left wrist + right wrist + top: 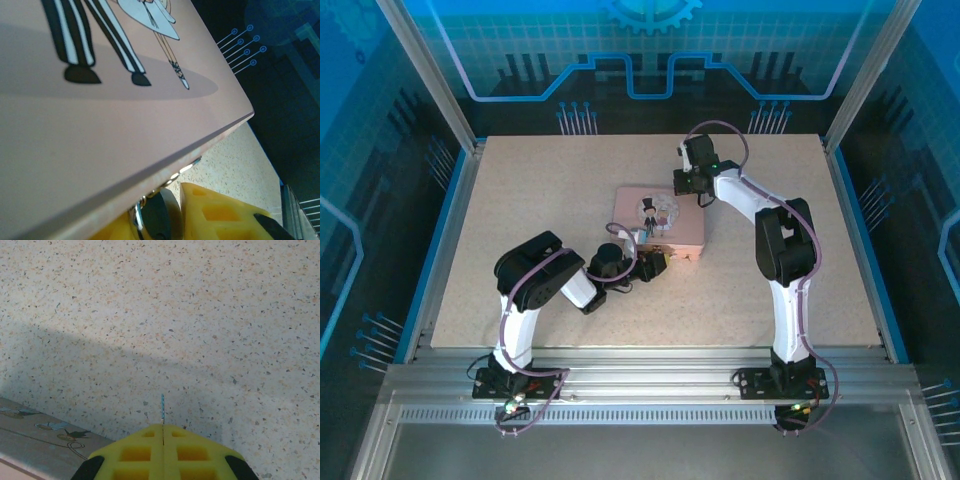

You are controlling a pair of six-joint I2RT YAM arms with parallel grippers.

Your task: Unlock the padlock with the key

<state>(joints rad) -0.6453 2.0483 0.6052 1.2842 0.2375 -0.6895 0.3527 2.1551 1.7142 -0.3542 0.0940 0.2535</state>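
Observation:
The dark round padlock (156, 214) with a silver rim hangs at the front edge of a pink box (660, 222). My left gripper (164, 222) is closing on it, a yellow finger on each side, and stands against the box's near edge (648, 262). My right gripper (683, 183) hovers at the box's far right corner. Its yellow fingers (190, 452) are shut on the key, whose thin blue blade (162, 408) sticks out edge-on over the speckled table. The key's head is hidden between the pads.
The pink box carries a cartoon figure on its lid (100, 130), and its side (30, 440) lies left of the right gripper. Metal posts and blue walls ring the speckled table (520, 200).

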